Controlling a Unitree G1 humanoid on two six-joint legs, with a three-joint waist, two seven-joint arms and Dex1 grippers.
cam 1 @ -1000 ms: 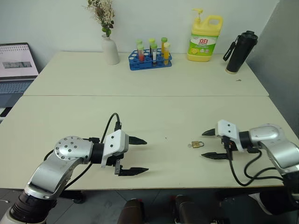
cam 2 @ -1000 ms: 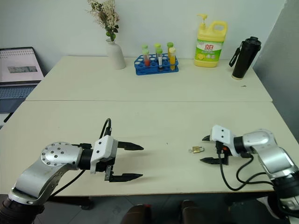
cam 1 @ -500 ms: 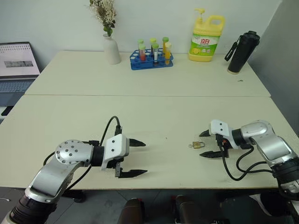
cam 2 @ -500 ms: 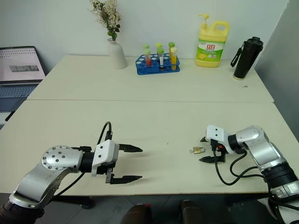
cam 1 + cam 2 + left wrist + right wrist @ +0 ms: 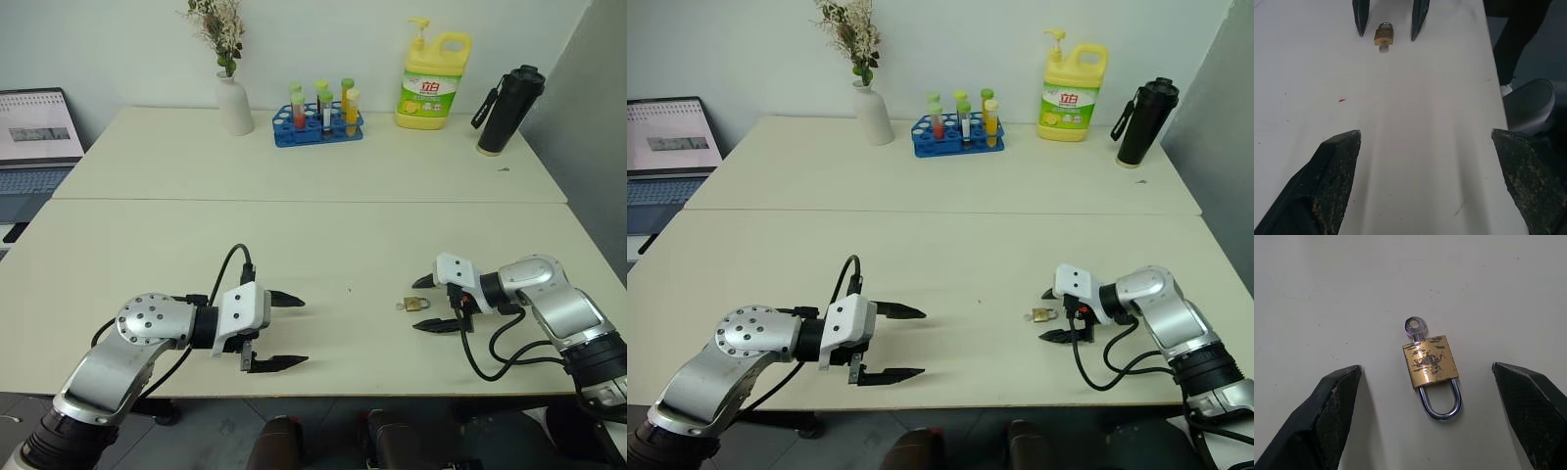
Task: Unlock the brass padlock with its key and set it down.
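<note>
So left gripper [image 5: 277, 331] hovers open, empty, near the table's [image 5: 323, 245] front edge. Brass padlock [image 5: 1431, 363] lies flat to the right, just ahead of the spread, empty right gripper [image 5: 427, 303]. Right wrist view shows scuffed brass, silvery shackle seated, key [image 5: 1415, 327] in the keyhole; the engraving is unreadable.

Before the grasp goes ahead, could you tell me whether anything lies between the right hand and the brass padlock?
Nothing visible does. The brass padlock lies flat on bare table, key in its body, just ahead of the open right hand, its shackle end toward that hand.
</note>
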